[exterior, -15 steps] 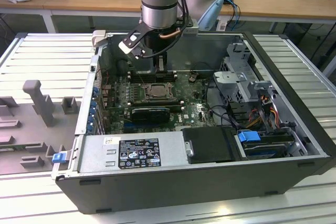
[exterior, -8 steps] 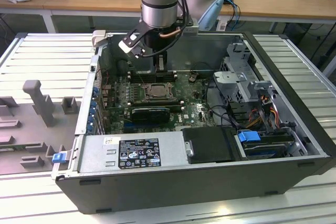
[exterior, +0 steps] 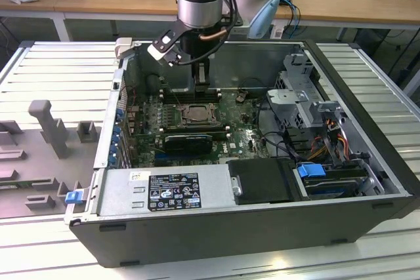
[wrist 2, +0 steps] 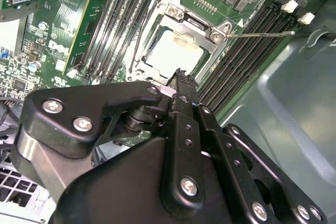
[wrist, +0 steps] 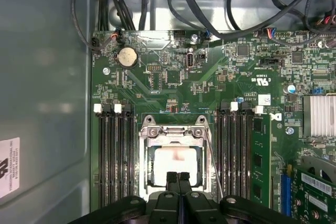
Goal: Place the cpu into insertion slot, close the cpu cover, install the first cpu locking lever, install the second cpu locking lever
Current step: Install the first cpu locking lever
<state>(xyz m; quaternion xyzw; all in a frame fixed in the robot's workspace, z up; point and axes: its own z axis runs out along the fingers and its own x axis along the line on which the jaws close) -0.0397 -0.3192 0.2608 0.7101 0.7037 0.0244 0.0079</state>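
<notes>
Just below the gripper (wrist: 178,178), the cpu (wrist: 174,160) lies in the insertion slot (exterior: 195,115) under the cpu cover (wrist: 171,135), with memory slots (wrist: 115,156) flanking the gripper on both sides, the coin cell battery (wrist: 126,56) beyond the slot, and the case wall (wrist: 42,77) outside one bank.

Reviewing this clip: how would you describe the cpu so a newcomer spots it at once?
Inside the open computer case, find the green motherboard. Between its two banks of long black memory slots sits the silvery cpu cover; the cpu is the pale, smooth square in its window, unlike the dark slots and chips around it.
</notes>
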